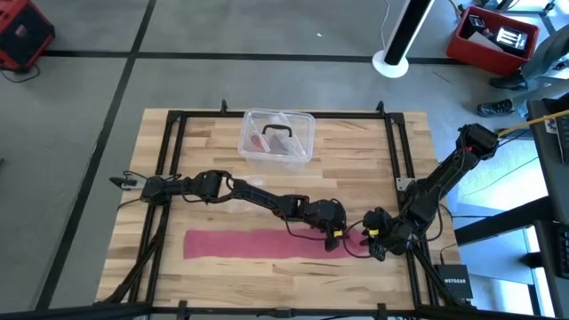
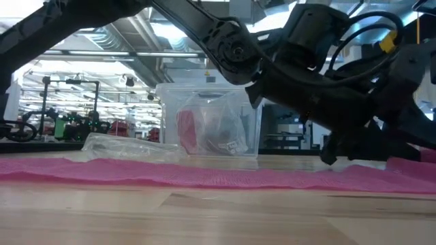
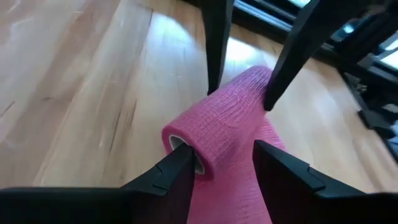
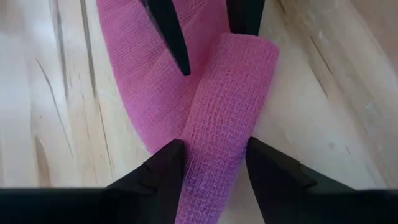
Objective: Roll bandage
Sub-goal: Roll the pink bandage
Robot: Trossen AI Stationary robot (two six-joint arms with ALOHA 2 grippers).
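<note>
Bandage (image 3: 227,127) roll's middle hides between both arms' fingers (image 4: 165,165).

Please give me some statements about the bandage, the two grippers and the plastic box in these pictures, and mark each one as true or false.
1. Most of the bandage lies flat on the table. True.
2. The rolled part is at the strip's left end. False: it is at the right end, between the grippers.
3. The left gripper and the right gripper both have fingers around the roll. True.
4. The clear plastic box stands on the bandage. False: it stands apart, near the table's far edge.
</note>
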